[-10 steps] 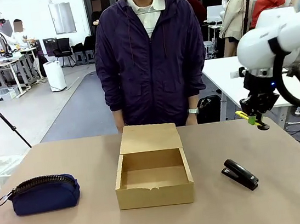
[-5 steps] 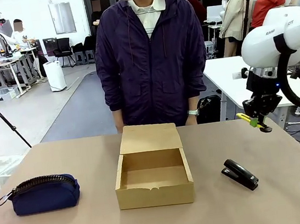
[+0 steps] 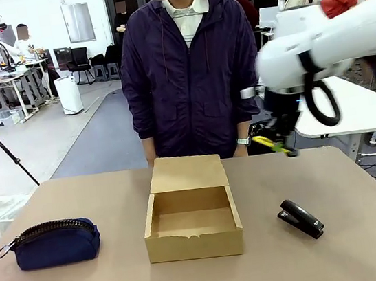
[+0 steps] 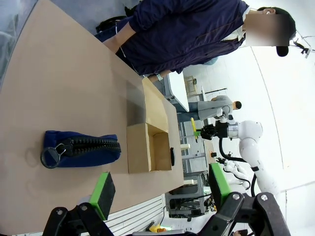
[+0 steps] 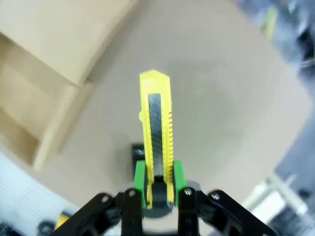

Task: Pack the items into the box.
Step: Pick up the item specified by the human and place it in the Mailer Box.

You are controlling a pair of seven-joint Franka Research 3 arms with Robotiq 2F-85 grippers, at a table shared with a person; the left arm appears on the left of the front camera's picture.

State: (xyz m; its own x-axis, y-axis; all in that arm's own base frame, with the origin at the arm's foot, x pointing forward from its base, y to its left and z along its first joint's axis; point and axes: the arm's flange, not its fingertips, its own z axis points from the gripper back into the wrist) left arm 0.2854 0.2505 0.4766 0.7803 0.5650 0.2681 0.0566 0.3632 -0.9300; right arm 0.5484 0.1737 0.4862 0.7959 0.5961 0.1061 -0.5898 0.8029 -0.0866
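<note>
The tan cardboard box (image 3: pixel 193 231) stands open in the middle of the table, its flap lid (image 3: pixel 187 172) laid back toward the person. A navy pouch (image 3: pixel 54 243) with a black zipper and ring pull lies at the left. My right gripper (image 3: pixel 278 141) hangs above the table right of the box, shut on a slim yellow utility knife (image 3: pixel 266 143). The right wrist view has the knife (image 5: pixel 156 142) sticking out between the green pads (image 5: pixel 140 177), with the box (image 5: pixel 34 98) below to the left. Off to the side, my left gripper (image 4: pixel 160 189) is open and holds nothing.
A black stapler (image 3: pixel 301 218) lies on the table right of the box. A person in a dark purple jacket (image 3: pixel 189 71) stands at the far edge, hands down. Bare tabletop surrounds the box on both sides.
My right arm has swung left from over the table's right side toward the box, carrying the yellow knife. The pouch, box and stapler have stayed put.
</note>
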